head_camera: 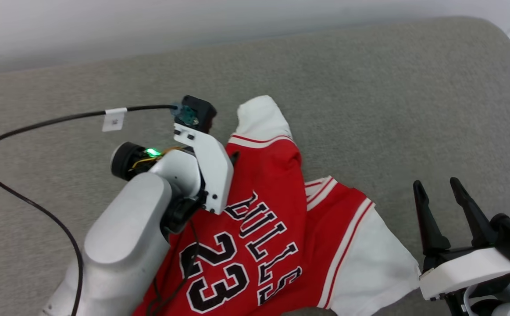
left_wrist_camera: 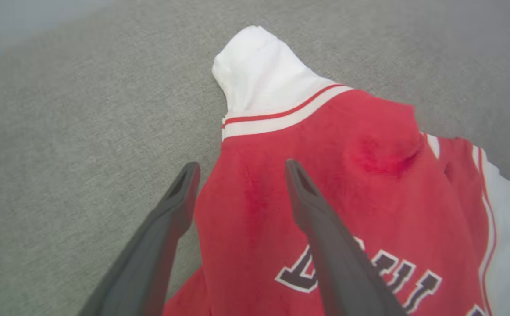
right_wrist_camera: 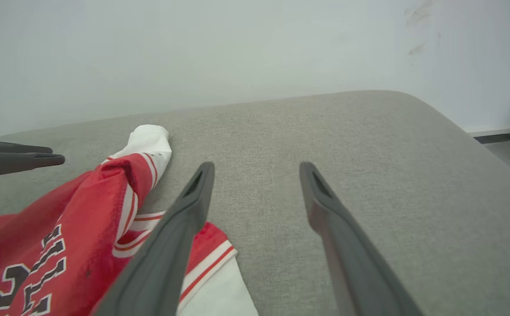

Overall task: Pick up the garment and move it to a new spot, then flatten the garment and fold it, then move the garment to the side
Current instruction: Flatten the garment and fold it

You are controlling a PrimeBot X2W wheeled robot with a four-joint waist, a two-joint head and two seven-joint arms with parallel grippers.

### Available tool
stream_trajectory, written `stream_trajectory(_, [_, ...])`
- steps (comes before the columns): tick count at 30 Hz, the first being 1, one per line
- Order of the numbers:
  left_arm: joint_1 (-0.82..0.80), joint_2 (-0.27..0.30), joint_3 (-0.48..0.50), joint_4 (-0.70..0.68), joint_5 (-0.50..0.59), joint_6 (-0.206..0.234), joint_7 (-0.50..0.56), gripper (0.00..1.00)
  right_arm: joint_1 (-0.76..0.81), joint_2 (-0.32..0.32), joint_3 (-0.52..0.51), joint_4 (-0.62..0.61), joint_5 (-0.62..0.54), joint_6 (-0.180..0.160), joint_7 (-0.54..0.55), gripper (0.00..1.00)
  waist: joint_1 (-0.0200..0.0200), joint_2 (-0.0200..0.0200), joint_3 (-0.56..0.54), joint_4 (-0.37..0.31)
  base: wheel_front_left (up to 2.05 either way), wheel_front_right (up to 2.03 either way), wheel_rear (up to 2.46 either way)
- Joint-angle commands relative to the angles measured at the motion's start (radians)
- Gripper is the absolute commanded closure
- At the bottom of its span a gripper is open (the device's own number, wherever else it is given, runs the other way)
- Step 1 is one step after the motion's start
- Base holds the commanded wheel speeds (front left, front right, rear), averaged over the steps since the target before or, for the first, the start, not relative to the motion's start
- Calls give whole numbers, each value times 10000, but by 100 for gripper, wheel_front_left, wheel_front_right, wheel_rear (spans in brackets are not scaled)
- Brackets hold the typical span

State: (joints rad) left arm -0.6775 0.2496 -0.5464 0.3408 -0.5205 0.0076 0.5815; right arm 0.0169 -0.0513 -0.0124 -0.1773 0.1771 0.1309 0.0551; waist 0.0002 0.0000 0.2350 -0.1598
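One garment (head_camera: 272,210) lies rumpled on the grey surface (head_camera: 369,87), my forearm (head_camera: 123,237) covering part. Left tool (left_wrist_camera: 239,169) and right tool (head_camera: 439,184) both stand spread, empty.

This looks like a plain indoor room, maybe a home. A big soft grey cushion (head_camera: 369,87), like a sofa or bed, sits against a bare pale wall (right_wrist_camera: 193,52) at 12 o'clock. A white skirting strip (right_wrist_camera: 493,130) shows at 2 o'clock.
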Motion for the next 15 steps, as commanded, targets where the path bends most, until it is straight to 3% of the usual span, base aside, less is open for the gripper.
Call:
stream_trajectory(1, [-192,99,-9,230,6,-35,143,0,-226,15,-11,60,53,-3,-96,0,-2,0,495,-510,0,0,0])
stream_trajectory(11, [308,-42,-244,2327,-942,-102,2541,0,-459,15,13,559,238,-3,-374,0,-2,0,842,-819,0,0,0])
stream_trajectory(12, [391,-51,-335,2381,-958,-125,2677,50,-493,15,10,575,255,-3,-384,0,-2,0,850,-819,0,0,0])
stream_trajectory(13, [452,-65,-377,2365,-956,-139,2639,78,-513,15,1,584,258,-3,-394,0,-2,0,841,-812,0,0,0])
stream_trajectory(14, [487,-48,-450,2240,-844,-210,2368,100,-516,15,-12,584,232,-3,-363,0,-2,0,814,-766,0,0,0])
stream_trajectory(15, [436,-20,-434,2144,-774,-232,2153,100,-541,15,-23,567,209,-3,-337,0,-2,0,795,-724,0,0,0])
